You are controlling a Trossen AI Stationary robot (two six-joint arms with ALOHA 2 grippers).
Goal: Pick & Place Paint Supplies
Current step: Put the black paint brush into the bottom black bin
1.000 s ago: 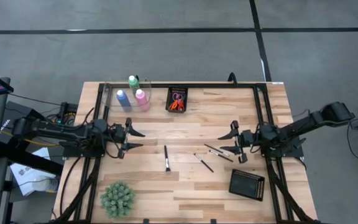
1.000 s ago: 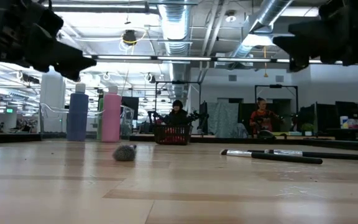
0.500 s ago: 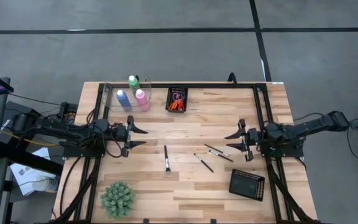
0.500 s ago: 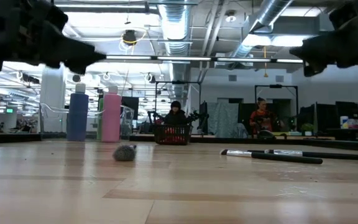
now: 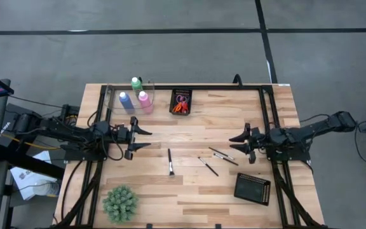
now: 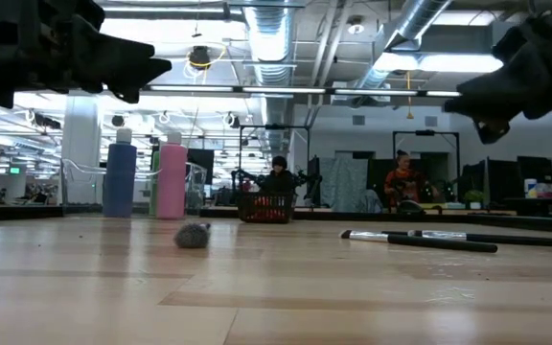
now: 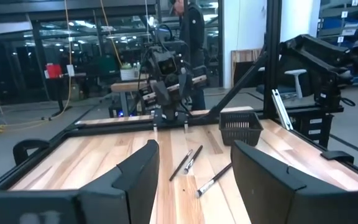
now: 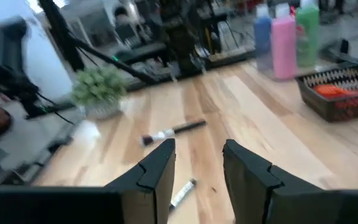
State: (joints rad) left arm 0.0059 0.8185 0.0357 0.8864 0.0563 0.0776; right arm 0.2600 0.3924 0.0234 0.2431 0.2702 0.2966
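The blue (image 5: 125, 100), pink (image 5: 144, 99) and green (image 5: 136, 83) bottles stand upright at the far left, inside a clear tray (image 5: 110, 95). Scissors with orange handles (image 5: 180, 106) lie in a black mesh tray (image 5: 182, 94). Four dark-handled brushes (image 5: 170, 161) (image 5: 208, 165) (image 5: 223, 156) lie flat at mid-table. My left gripper (image 5: 143, 138) hovers open on the left, pointing roughly level at the brushes (image 7: 185, 163). My right gripper (image 5: 236, 144) hovers open on the right, facing it, with a brush (image 8: 173, 130) ahead. Nothing lies between either pair of fingers.
A spiky green plant (image 5: 120, 203) stands at the near left. A second black mesh tray (image 5: 252, 188) sits at the near right, just below my right arm. Black frame rails (image 5: 269, 114) run along both sides of the table. People stand in the room beyond.
My left gripper has tipped upward from a slight downward slant to about level, staying over the same spot. My right gripper has drawn back a little toward the table's right edge and rolled at the wrist as its arm folded back. The supplies have not moved.
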